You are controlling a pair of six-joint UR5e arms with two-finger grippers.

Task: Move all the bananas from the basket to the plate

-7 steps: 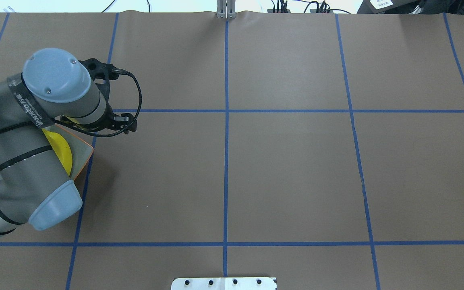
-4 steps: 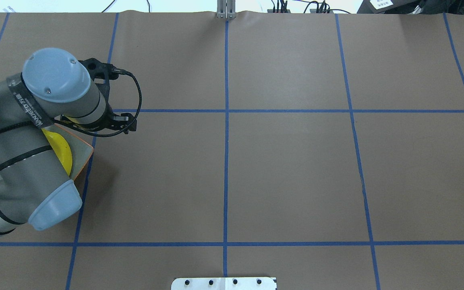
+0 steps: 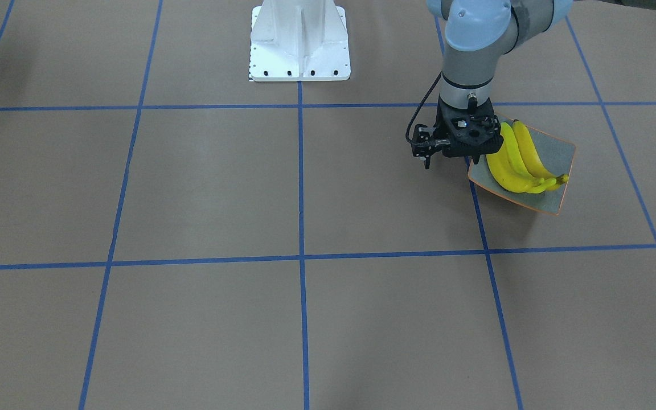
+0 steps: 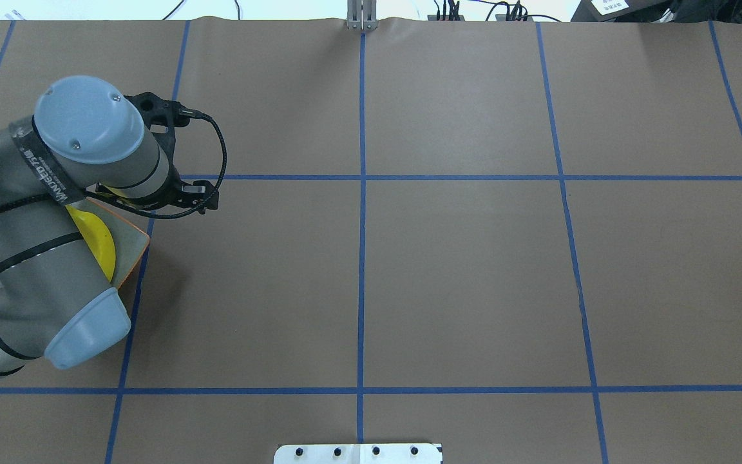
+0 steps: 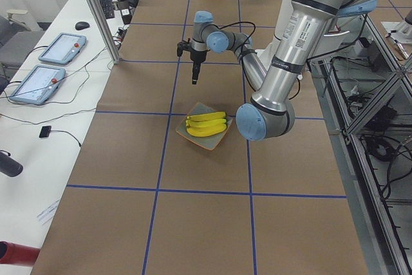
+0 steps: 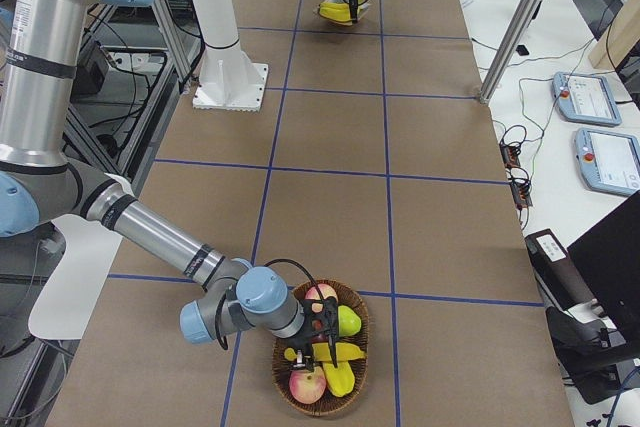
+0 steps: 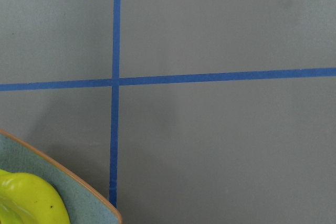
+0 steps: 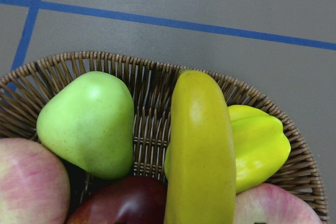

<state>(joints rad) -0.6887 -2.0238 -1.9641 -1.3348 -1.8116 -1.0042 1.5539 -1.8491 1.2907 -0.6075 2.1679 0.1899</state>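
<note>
Three yellow bananas (image 3: pixel 513 162) lie side by side on the grey-blue plate (image 3: pixel 558 151) with the orange rim. They also show in the exterior left view (image 5: pixel 206 123). My left gripper (image 3: pixel 458 149) hangs pointing down just beside the plate's edge, above bare table; I cannot tell if it is open or shut. In the left wrist view only a plate corner (image 7: pixel 79 198) and a banana end (image 7: pixel 26 203) show. My right gripper (image 6: pixel 312 345) is low over the wicker basket (image 6: pixel 355 387); I cannot tell its state. One banana (image 8: pixel 199 145) lies in the basket (image 8: pixel 152 77).
The basket also holds a green pear (image 8: pixel 86 121), a starfruit (image 8: pixel 260 150) and apples (image 8: pixel 29 182). The white robot base (image 3: pixel 299 42) stands at the table's edge. A metal post (image 5: pixel 96 14) and tablets (image 5: pixel 61 46) are beside the table.
The left arm's wrist has not moved. Nothing has visibly changed.
</note>
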